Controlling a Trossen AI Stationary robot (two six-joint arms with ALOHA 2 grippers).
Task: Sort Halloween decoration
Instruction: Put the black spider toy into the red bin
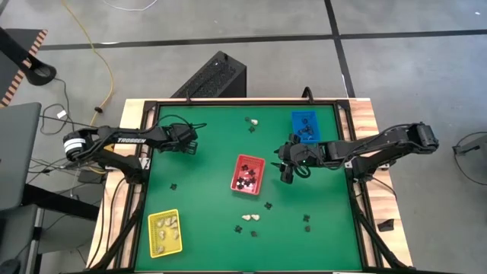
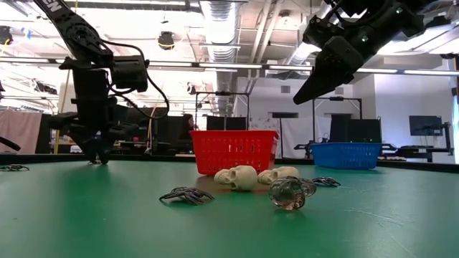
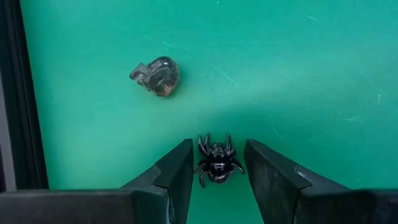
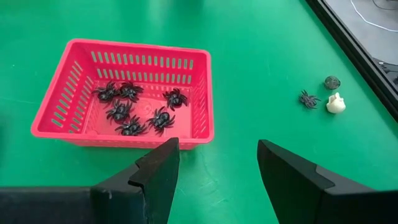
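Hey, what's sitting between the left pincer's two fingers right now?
A black spider lies on the green mat between the fingers of the left pincer, which stands open around it. The left wrist view shows this.

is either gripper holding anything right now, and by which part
Nothing is held. The left gripper stands open around a small black plastic spider, not touching it; the right gripper is open and empty.

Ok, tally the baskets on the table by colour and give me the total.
Red basket: 1
Blue basket: 1
Yellow basket: 1
Total: 3
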